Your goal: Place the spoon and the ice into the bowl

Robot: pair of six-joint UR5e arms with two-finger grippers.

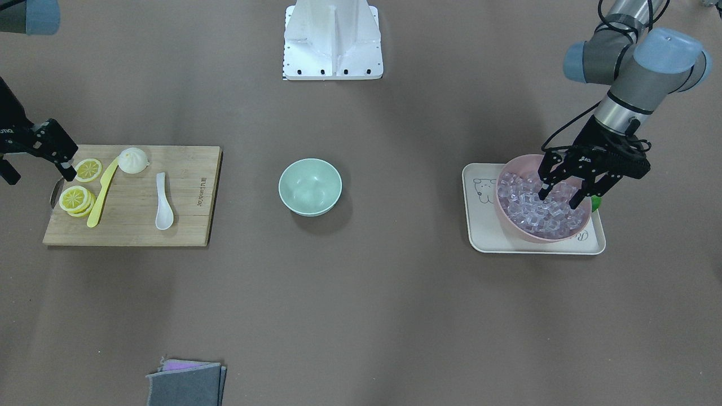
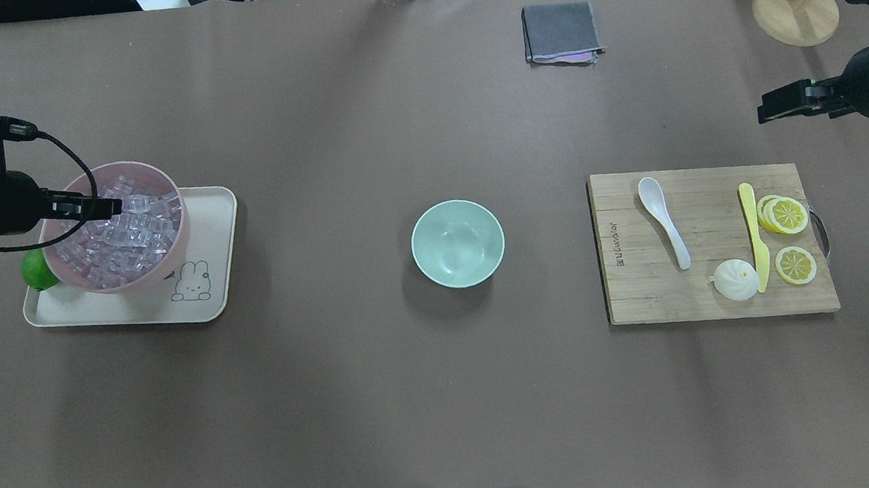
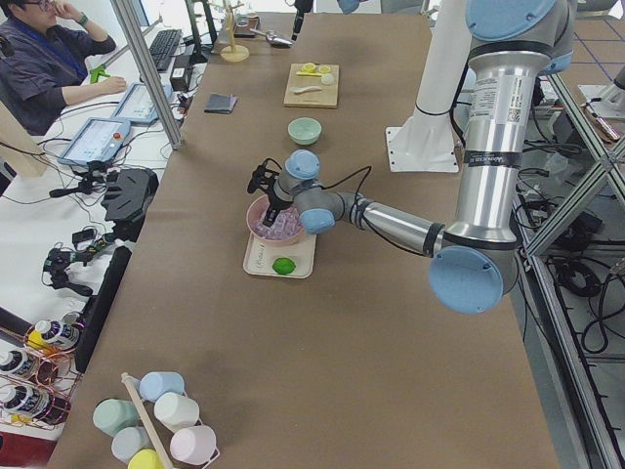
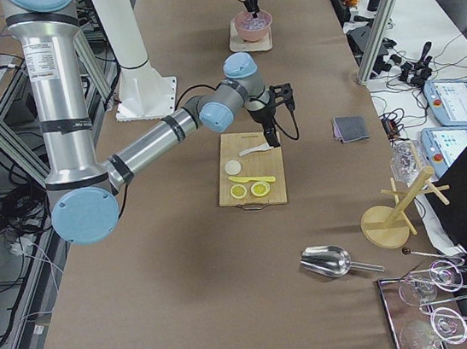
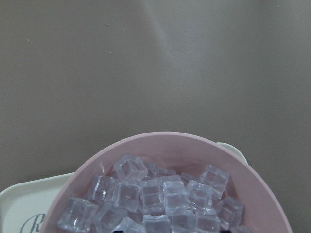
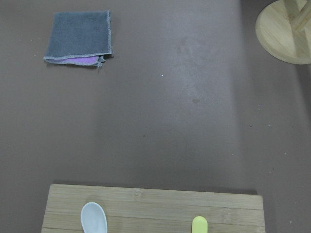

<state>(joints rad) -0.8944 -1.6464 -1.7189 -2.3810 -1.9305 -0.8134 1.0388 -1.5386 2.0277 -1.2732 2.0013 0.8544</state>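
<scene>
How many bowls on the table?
2. The mint-green bowl sits empty at table centre; the pink bowl, full of ice cubes, stands on the cream tray below the left gripper. None appears hidden.

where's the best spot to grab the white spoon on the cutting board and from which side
I'd grip the spoon mid-handle, straight down from above, closing across the handle's width. It lies flat on the cutting board, scoop up; the handle is its narrowest part, with bare board on both sides there. The bun sits nearer the handle's tip.
</scene>
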